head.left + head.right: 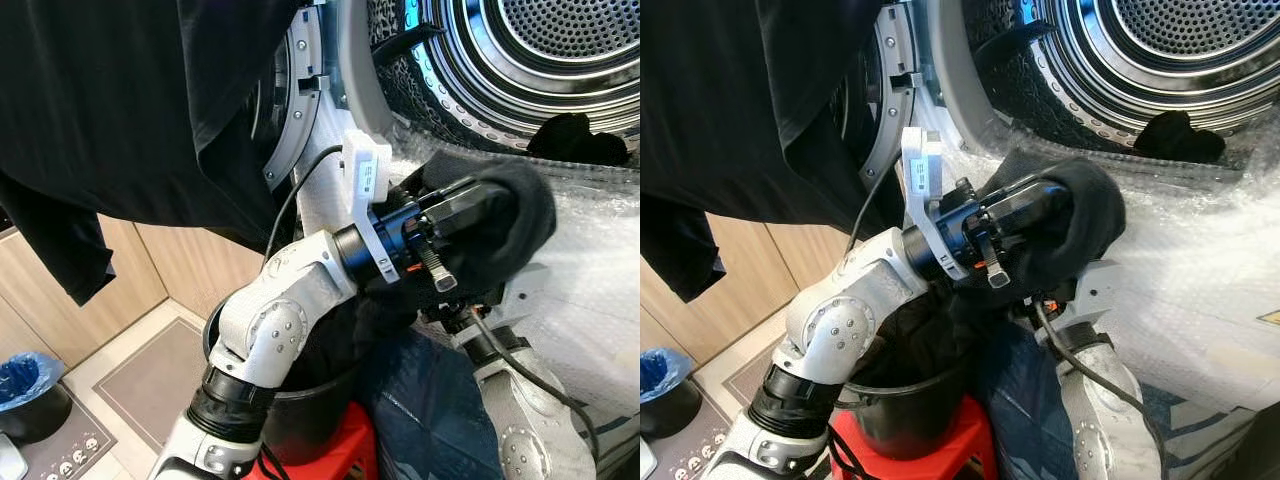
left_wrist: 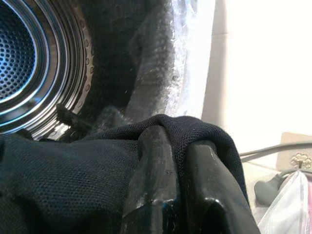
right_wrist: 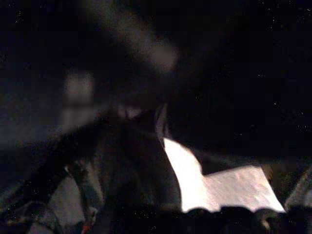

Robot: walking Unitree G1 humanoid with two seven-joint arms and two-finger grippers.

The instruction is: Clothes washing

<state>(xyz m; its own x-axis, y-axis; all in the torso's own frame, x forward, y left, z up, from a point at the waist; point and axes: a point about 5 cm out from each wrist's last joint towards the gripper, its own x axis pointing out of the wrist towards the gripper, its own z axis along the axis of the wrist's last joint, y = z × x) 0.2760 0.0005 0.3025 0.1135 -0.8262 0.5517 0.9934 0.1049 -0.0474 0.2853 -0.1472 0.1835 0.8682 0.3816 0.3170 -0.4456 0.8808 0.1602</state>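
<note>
My left gripper (image 1: pixel 497 213) is raised in front of the washing machine's open drum (image 1: pixel 560 50) and is shut on a black garment (image 1: pixel 520 240). The cloth wraps over both fingers (image 2: pixel 156 180) and hangs down toward a black bucket (image 1: pixel 300 410). Inside the drum's lower rim lies another black garment (image 1: pixel 578 138). The bucket holds more dark clothes and stands on a red stool (image 1: pixel 335 450). My right arm (image 1: pixel 520 425) reaches up from below, its wrist buried under the hanging cloth. The right wrist view is very dark, with a pale patch (image 3: pixel 229 187).
A large black garment (image 1: pixel 130 110) hangs over the open washer door (image 1: pixel 295 90) at the upper left. Blue denim (image 1: pixel 430 400) lies beside the bucket. Bubble wrap (image 1: pixel 590 270) covers the machine's front. A bin with a blue bag (image 1: pixel 25 385) stands on the floor at left.
</note>
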